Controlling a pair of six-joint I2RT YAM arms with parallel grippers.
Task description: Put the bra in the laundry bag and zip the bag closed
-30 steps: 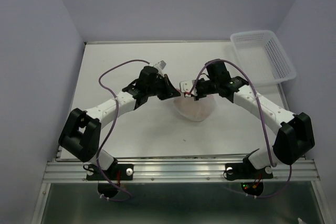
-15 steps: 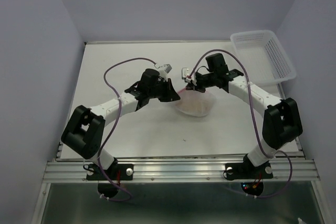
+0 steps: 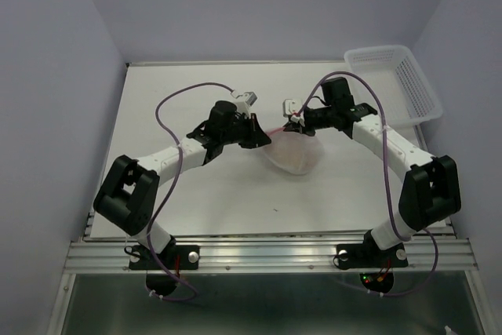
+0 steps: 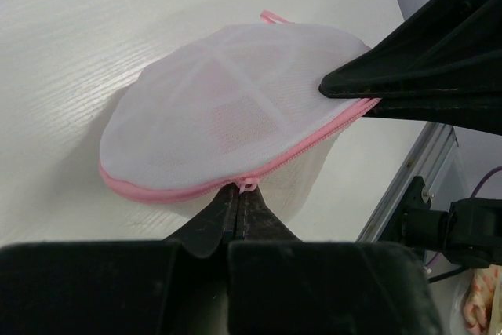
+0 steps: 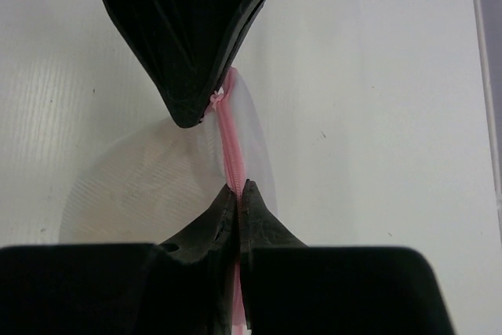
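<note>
The laundry bag point(image 3: 292, 154) is held near the middle of the worktop point(image 3: 235, 194), stretched between both grippers. The jaws of the left gripper point(image 4: 239, 198) are pressed together on the zipper pull point(image 4: 248, 185); those of the right gripper point(image 5: 238, 194) are pinched on the pink zipper band point(image 5: 229, 147). A peach tint, possibly the bra point(image 4: 223, 88), is seen through the mesh.
</note>
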